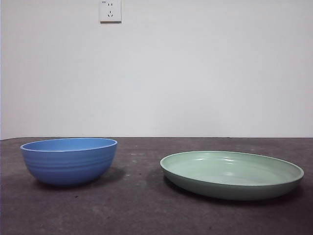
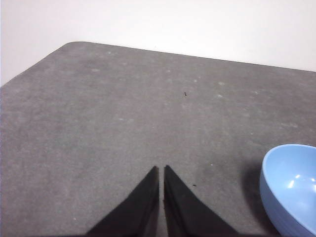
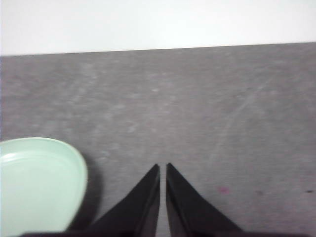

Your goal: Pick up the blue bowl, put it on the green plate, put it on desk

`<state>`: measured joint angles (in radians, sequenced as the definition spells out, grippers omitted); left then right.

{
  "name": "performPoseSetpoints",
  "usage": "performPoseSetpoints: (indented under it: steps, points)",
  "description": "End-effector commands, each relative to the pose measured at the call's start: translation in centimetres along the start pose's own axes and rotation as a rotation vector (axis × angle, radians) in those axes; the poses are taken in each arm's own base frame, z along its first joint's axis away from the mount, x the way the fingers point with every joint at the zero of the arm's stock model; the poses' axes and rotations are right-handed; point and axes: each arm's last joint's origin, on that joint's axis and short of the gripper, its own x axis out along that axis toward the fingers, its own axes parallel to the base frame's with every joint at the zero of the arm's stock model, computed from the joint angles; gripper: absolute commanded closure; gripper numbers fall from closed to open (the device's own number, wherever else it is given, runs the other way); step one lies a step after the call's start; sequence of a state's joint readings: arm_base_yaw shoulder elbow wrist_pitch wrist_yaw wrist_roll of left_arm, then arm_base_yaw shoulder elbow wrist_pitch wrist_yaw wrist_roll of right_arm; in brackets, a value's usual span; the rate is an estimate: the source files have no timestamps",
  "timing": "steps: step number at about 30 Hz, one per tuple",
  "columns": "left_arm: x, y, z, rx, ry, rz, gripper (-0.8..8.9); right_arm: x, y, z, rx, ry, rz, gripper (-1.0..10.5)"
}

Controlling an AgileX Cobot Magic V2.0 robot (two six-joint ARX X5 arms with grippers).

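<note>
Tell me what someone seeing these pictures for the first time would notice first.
A round, deep, medium-blue ridged bowl stands on the left of the dark grey speckled desk, apart from a wide, shallow, pale green plate on the right. Both look empty. The left gripper hangs shut over bare desk beside the bowl, and the right gripper hangs shut beside the plate.

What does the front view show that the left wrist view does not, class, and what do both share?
Only the front view shows the plate, lying apart from the bowl, and a wall socket high on the wall. Only the left wrist view shows the left hand, its jaws shut and empty above bare desk, with the bowl off to one side. Both show the bowl, empty and upright on the desk, and the white wall behind.
</note>
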<state>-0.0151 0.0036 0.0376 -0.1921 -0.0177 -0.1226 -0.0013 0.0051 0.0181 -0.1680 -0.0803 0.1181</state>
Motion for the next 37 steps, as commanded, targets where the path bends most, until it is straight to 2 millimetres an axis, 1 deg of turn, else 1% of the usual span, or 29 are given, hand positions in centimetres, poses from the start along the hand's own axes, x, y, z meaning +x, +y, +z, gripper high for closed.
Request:
performPoseSetpoints:
  steps: [1,3,8,11,17,22,25,28,32,37]
  points:
    - [-0.6,-0.2,1.8,-0.033,-0.051,-0.006,7.97,-0.4,0.2,1.3,0.106,-0.033,0.017,9.3]
    - [-1.1,-0.3,2.9,-0.056,-0.083,-0.011,7.97,-0.7,0.4,2.2,0.129,-0.046,0.019,9.3]
    - [-2.2,-0.8,6.5,-0.102,-0.148,-0.024,7.97,-1.6,0.9,5.6,0.193,-0.083,0.049,9.3]
    - [-2.6,-1.1,8.5,-0.101,-0.151,-0.045,7.97,-1.8,1.3,7.6,0.215,-0.061,0.097,9.3]
    - [-2.9,-1.9,12.9,-0.096,-0.09,-0.128,7.97,-1.7,2.1,11.3,0.223,0.066,0.221,9.3]
    - [-2.5,-2.6,16.3,-0.096,-0.075,-0.227,7.97,-0.8,2.7,13.4,0.235,0.205,0.316,9.3]
    - [-2.1,-3.0,17.8,-0.121,-0.036,-0.305,7.97,-0.2,2.9,14.4,0.239,0.272,0.382,9.3]
    - [-1.4,-3.4,18.8,-0.138,0.045,-0.394,7.97,0.4,3.1,15.1,0.254,0.33,0.434,9.3]
    - [0.0,-3.8,19.4,-0.156,0.16,-0.496,7.97,1.0,3.7,15.5,0.261,0.391,0.518,9.3]
    - [1.9,-4.1,18.6,-0.19,0.315,-0.61,7.96,1.3,4.3,15.4,0.204,0.441,0.611,9.3]
